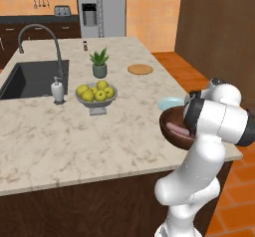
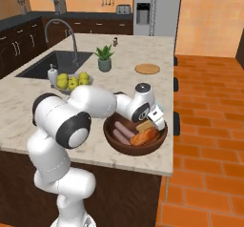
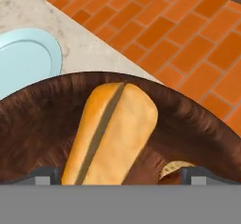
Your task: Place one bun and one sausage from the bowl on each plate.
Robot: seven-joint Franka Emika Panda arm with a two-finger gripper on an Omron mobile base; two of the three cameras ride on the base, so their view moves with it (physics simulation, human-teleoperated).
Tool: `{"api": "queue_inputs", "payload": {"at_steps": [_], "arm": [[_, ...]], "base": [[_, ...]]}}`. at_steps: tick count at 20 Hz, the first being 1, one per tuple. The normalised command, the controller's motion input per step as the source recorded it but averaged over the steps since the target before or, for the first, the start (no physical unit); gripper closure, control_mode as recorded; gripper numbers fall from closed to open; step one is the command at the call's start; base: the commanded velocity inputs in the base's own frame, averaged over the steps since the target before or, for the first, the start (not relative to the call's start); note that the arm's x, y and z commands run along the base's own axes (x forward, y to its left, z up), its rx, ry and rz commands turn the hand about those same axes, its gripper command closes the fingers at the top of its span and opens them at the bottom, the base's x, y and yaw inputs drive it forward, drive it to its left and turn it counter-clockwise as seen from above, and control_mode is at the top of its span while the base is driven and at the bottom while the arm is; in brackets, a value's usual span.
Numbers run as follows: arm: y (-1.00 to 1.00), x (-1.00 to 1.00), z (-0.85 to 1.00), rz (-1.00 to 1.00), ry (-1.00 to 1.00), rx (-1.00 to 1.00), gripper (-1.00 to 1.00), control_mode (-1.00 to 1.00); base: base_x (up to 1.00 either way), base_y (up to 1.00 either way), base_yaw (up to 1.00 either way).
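Bun (image 3: 110, 133), golden-orange and oblong with a dark slit down its length, lies right under the tool (image 3: 115, 175), inside the large dark brown wooden bowl (image 3: 197, 119), and the two dark finger tips stand wide apart, one on either side of the roll, gripping nothing. In the right base view the white arm reaches low over that bowl (image 2: 114, 138) near the front right corner of the marble tabletop (image 2: 128, 85), the tool (image 2: 151, 126) dipping in over the orange bun (image 2: 144, 137). Beside the bun sit two stubby pinkish-brown sausages (image 2: 121, 131), side by side on the bowl's left half. Another pale roll edge (image 3: 175, 168) peeks out low in the hand view, just beside the big bun. A small flat pale blue plate (image 3: 26, 60) rests on the tabletop just beyond the bowl's rim, and the left base view shows that plate (image 1: 169, 102) tucked behind the bowl (image 1: 172, 134), with one sausage (image 1: 175, 128) visible inside. Further back stand a grey footed metal bowl of yellow-green fruit (image 1: 96, 95), a potted green plant (image 1: 99, 64), a round wooden board (image 1: 140, 69), a white soap dispenser (image 1: 58, 90) and the dark sink (image 1: 30, 79) with its curved tap.
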Motion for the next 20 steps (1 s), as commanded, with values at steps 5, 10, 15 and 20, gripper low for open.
{"api": "queue_inputs", "payload": {"at_steps": [5, 10, 15, 20], "arm": [[-0.32, 0.22, -0.15, 0.00, 0.00, 0.00, -1.00, -1.00], [-0.07, 0.01, -0.27, 0.00, 0.00, -0.01, -1.00, -1.00], [0.03, 0.04, -0.19, 0.00, 0.00, 0.00, -1.00, -1.00], [0.10, 0.00, -0.12, 0.00, 0.00, -0.02, -1.00, -1.00]], "base": [[0.00, 0.00, 0.00], [0.00, 0.00, 0.00], [0.00, 0.00, 0.00], [0.00, 0.00, 0.00]]}}
